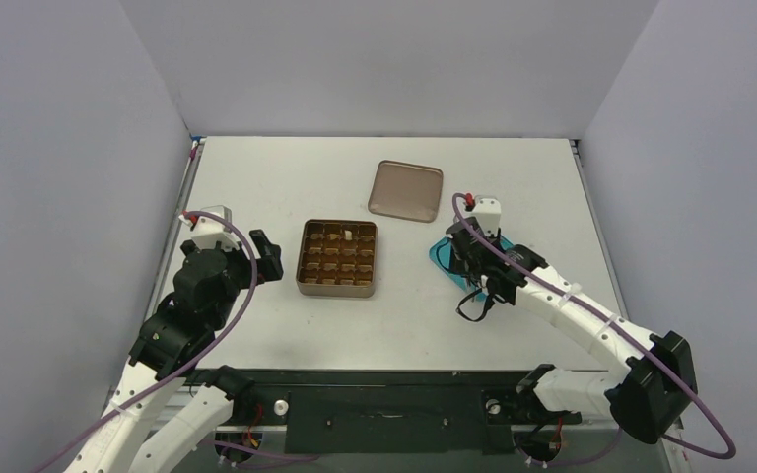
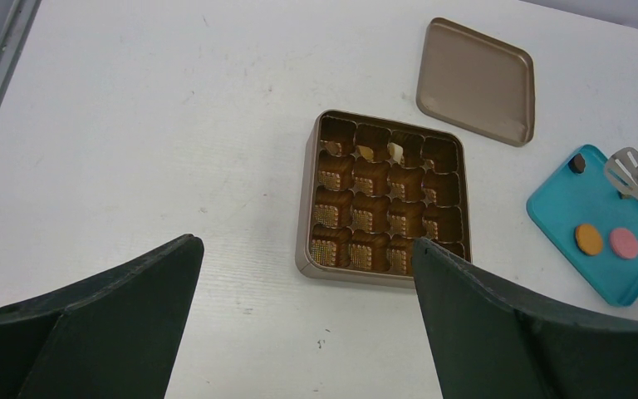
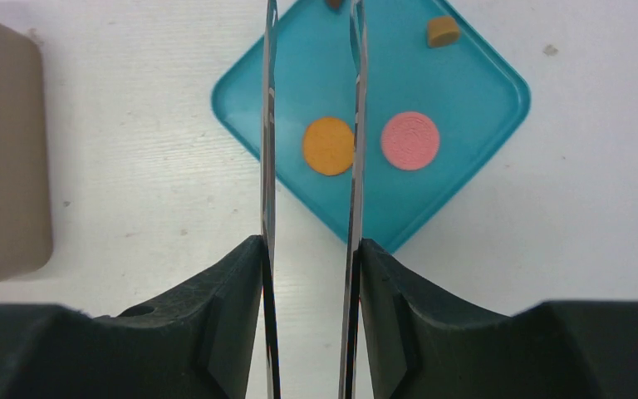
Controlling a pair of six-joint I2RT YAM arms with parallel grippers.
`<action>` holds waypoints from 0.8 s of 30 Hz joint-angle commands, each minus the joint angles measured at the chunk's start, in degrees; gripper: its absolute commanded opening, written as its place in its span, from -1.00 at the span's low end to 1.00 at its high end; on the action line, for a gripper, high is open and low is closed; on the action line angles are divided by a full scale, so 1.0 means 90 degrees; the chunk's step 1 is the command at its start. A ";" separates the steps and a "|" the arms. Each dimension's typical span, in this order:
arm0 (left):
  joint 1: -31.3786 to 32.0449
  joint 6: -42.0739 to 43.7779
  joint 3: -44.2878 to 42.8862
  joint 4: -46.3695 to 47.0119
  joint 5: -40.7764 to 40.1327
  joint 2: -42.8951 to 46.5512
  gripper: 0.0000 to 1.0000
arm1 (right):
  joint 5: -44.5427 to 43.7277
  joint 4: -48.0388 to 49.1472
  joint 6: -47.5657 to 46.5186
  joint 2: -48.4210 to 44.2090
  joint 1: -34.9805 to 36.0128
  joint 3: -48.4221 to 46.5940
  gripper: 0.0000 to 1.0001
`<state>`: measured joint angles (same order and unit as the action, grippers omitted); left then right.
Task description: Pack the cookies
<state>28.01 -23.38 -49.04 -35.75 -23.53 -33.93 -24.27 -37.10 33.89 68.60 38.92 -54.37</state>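
**Cookie packing station: tin open, most pieces on the plate**

Surface: white. Gridded brown tin near the middle, open, its lid lying apart toward the far edge. Teal plate between the tin and the right edge. Cookies: orange round and pink round side by side on the plate, not touching; a brown bit and a darker bit nearer the plate's far corner; a cream-white piece in a far-row compartment of the tin. Left tool: spread wide, holding nothing, hanging near the left edge and facing the tin. Right tool: over the plate, two thin metal blades along its fingers standing parted, the orange round between them; contact with it cannot be told.
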 commanded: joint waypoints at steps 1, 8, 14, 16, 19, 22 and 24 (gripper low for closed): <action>-0.0018 0.0016 -0.0030 0.0368 0.0105 0.0011 0.93 | -0.0040 0.0060 0.0044 -0.0195 -0.0318 0.0248 -0.18; -0.0016 0.0009 -0.0030 0.0382 0.0115 -0.0003 0.93 | 0.0478 0.0564 0.0012 0.0004 -0.0713 0.0556 -0.18; -0.0026 0.0011 -0.0023 0.0370 0.0114 -0.0028 0.93 | 0.0786 0.0971 -0.0001 0.0333 -0.0996 0.0637 -0.19; -0.0026 0.0010 -0.0029 0.0369 0.0112 -0.0033 0.93 | 0.0817 0.1066 -0.0006 0.0460 -0.1053 0.0627 -0.19; -0.0026 0.0019 -0.0030 0.0374 0.0106 -0.0038 0.93 | 0.0831 0.1190 -0.0023 0.0614 -0.1110 0.0566 -0.19; -0.0026 0.0019 -0.0035 0.0361 0.0107 -0.0040 0.93 | 0.0826 0.1265 -0.0044 0.0807 -0.1142 0.0494 -0.19; -0.0026 0.0017 -0.0028 0.0359 0.0098 -0.0038 0.93 | 0.0835 0.1309 -0.0059 0.0926 -0.1145 0.0429 -0.20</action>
<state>28.01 -23.35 -49.04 -35.73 -23.24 -34.20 -16.67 -28.82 33.69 75.50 29.06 -48.77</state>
